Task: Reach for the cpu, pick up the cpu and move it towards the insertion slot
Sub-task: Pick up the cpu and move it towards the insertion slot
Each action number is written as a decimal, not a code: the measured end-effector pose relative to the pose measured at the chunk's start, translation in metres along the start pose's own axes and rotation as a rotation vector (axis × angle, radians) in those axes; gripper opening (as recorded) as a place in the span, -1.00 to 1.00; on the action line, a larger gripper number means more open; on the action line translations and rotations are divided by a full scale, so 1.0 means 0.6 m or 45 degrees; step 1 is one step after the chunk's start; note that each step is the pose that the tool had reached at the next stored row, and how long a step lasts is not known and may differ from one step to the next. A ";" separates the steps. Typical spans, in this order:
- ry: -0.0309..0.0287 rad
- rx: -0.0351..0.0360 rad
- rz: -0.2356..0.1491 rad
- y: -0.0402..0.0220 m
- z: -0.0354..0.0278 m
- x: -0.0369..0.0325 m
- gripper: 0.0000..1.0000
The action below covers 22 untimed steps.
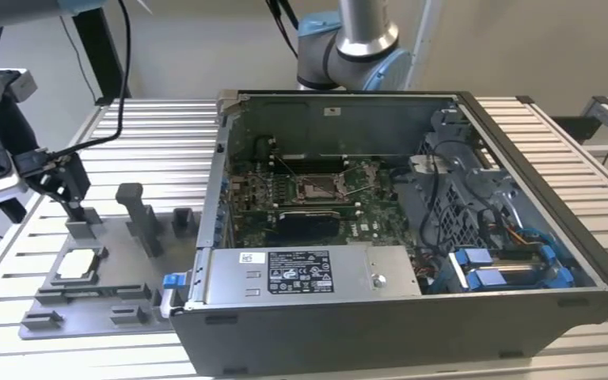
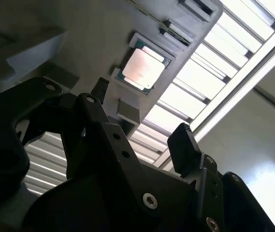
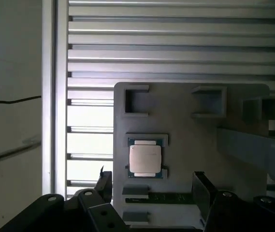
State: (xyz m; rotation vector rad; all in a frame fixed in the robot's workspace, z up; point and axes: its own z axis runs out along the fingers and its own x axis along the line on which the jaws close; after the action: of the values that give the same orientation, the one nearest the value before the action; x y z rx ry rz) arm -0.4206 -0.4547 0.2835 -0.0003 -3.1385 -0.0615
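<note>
The cpu (image 1: 80, 264) is a pale silver square chip lying flat in a holder on the grey tray (image 1: 104, 305), at the exterior view's left. My gripper (image 1: 70, 194) hangs above the far part of that tray, clear of the chip. In both wrist views the black fingers stand apart with nothing between them: the gripper (image 3: 151, 187) is open, and the cpu (image 3: 145, 159) lies just beyond the fingertips. The second wrist view shows the cpu (image 2: 143, 67) past the gripper (image 2: 139, 121). The insertion slot (image 1: 320, 187), a silver-framed socket, sits on the board inside the open computer case.
The open computer case (image 1: 515, 237) fills the middle and right of the slatted metal table (image 1: 156, 134). Grey upright blocks (image 1: 140, 218) stand on the tray near my gripper. A second robot arm (image 1: 351, 47) rises behind the case. Cables hang at the back left.
</note>
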 end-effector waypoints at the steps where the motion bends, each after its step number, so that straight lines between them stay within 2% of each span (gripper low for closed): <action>1: 0.0002 0.0001 0.000 0.000 0.003 0.000 1.00; 22: 0.0000 0.0000 0.000 -0.003 0.067 0.000 1.00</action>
State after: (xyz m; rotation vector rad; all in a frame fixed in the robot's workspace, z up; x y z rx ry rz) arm -0.4206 -0.4547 0.2434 -0.0003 -3.1384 -0.0616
